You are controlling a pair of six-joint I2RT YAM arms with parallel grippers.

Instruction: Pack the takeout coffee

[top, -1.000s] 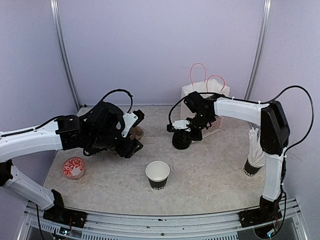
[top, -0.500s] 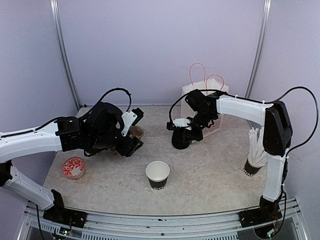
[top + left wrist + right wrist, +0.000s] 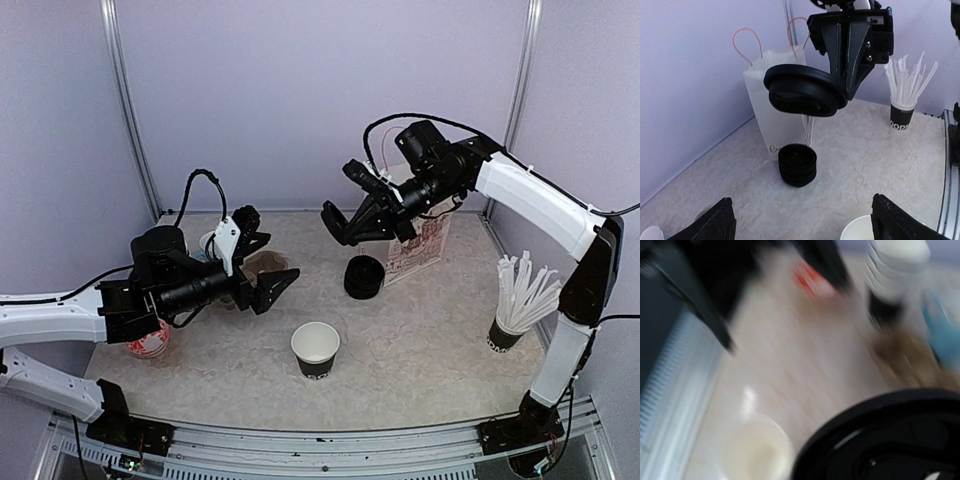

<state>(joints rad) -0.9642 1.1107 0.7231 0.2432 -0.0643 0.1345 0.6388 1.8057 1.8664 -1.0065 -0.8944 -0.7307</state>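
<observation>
Tool, right: the right tool (image 3: 846, 85) is raised above the bench (image 3: 430, 340), and its jaws are clamped on the rim of one black lid (image 3: 802, 92). The lid is carried in the air, slightly tilted and clear of all other items.
Tool, left: the left tool (image 3: 272, 260) is held high over the left part of the bench. Its jaws are spread wide with nothing between them.
Paper cup: one black paper cup (image 3: 315, 350) stands upright near the front middle of the bench, well apart from both tools. It has no lid, its white inside is exposed, and no contents can be made out.
Lid stack: a lid stack (image 3: 364, 277) rests on the bench just in front of the paper bag.
Paper bag: a white paper bag (image 3: 772, 100) with pink handles stands upright at the back of the bench. Its inside is not shown, so packed items cannot be confirmed.
Straws: a cup of straws (image 3: 520, 300) stands at the right edge.
Right wrist view: this view is heavily blurred, and only the dark lid edge can be read with confidence.
Done, as judged: one lid has been separated from the stack and is held.
Left, as judged: the lid is to be seated on the cup, and the closed cup is to be placed in the bag. No lidded cup is visible anywhere, so the task is rated as early.
</observation>
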